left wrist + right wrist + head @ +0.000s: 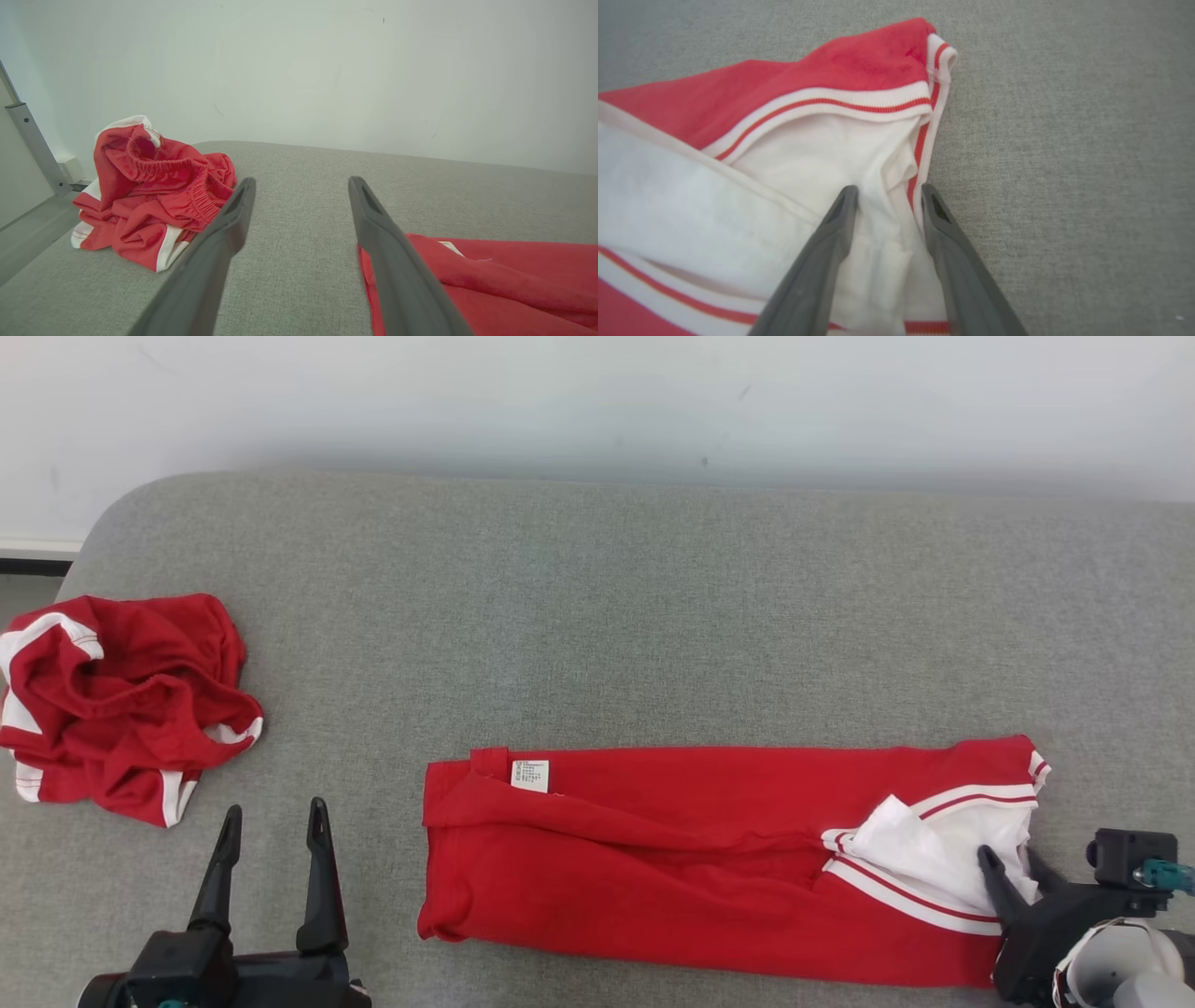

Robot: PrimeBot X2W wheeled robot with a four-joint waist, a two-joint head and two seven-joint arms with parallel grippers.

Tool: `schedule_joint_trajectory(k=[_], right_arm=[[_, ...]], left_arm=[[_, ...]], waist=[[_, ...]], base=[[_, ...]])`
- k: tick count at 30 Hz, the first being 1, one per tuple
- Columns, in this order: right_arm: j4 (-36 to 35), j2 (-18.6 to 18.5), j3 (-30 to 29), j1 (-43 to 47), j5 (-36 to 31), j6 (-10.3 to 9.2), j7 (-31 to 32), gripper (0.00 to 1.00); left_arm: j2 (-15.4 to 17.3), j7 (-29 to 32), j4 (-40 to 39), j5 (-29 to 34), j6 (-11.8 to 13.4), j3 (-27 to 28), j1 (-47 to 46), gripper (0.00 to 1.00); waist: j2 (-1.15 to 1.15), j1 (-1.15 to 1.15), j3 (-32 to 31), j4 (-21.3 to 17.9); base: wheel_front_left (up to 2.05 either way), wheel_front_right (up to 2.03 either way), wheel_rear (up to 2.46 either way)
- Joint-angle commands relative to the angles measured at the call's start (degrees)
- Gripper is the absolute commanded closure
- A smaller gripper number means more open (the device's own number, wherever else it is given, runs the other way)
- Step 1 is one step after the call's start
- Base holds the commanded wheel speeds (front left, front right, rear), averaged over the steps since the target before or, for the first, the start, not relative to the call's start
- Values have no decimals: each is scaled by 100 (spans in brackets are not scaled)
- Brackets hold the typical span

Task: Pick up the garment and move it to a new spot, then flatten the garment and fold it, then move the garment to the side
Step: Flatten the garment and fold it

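Two garments lay on the grey upholstered surface (597, 616). The folded red garment with white trim (653, 859) ran along its near edge; the right gripper (889, 189) straddled its white end, grip unconfirmed, probably to shift it. The left gripper (275, 807) stood spread, empty, near crumpled red shorts (121, 709).

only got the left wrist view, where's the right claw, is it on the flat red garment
Observer: Yes, the right claw is at the flat red garment's right end, at the lower right of the head view.
Operator: shut on it
Observer: No, its jaws stand apart with a white fold between them.
Operator: what's that end look like
Observer: White inner fabric shows there, edged by white trim with a thin red stripe.
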Motion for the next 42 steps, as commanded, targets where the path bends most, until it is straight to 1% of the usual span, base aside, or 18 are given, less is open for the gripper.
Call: schedule_joint_trajectory(k=[1, 3, 6, 12, 18, 20, 23, 25, 27, 28, 32, 37, 42], right_arm=[[172, 85, 116, 87, 70, -14, 145, 100], [272, 84, 156, 22, 126, -14, 143, 100], [432, -25, 140, -117, 205, -21, 61, 100], [684, -428, -84, -358, 266, -21, -199, 100], [921, -1074, -439, -416, 254, -16, -385, 100], [919, -1233, -520, -431, 232, -15, -417, 100], [739, -1263, -636, -397, 168, -15, -374, 100], [550, -1203, -661, -359, 162, -15, -331, 100], [263, -1068, -621, -328, 164, -15, -286, 100], [-83, -942, -566, -287, 167, -15, -220, 100], [-875, -619, -409, -144, 249, -15, 10, 100], [-1974, -239, -215, 145, 300, -15, 296, 100], [-2878, 135, 38, 437, 258, -15, 589, 100]], left_arm=[[-24, -19, 19, 55, -15, 37, 67, 0], [-59, -19, 42, 97, -46, 75, 70, 0], [-112, -19, 61, 173, -79, 104, 98, 0], [-166, -19, 81, 261, -134, 199, 146, 0], [-160, -19, 66, 371, -242, 284, 167, 0], [-164, -19, 59, 403, -260, 320, 195, 0], [-179, -18, 42, 431, -278, 387, 254, 0], [-196, -18, 46, 435, -281, 413, 283, 0], [-207, -18, 32, 445, -285, 437, 325, 0], [-218, -18, 35, 452, -292, 462, 344, 0], [-244, -18, 49, 479, -323, 483, 314, 0], [-273, -19, 68, 497, -339, 490, 275, 0], [-296, -18, 100, 499, -380, 502, 266, 0]], waist=[[0, 0, -9, -11], [0, 0, -26, -25], [0, 0, -48, -52], [0, 0, -148, -155], [0, 0, -228, -252], [0, 0, -248, -294], [0, 0, -289, -372], [0, 0, -304, -424], [0, 0, -310, -478], [0, 0, -311, -522], [0, 0, -322, -565], [0, 0, -343, -543], [0, 0, -334, -473]], base=[[0, 0, 0], [0, 0, 0], [0, 0, 0], [0, 0, 0], [0, 0, 0], [0, 0, 0], [0, 0, 0], [0, 0, 0], [0, 0, 0], [0, 0, 0], [0, 0, 0], [0, 0, 0], [0, 0, 0]])
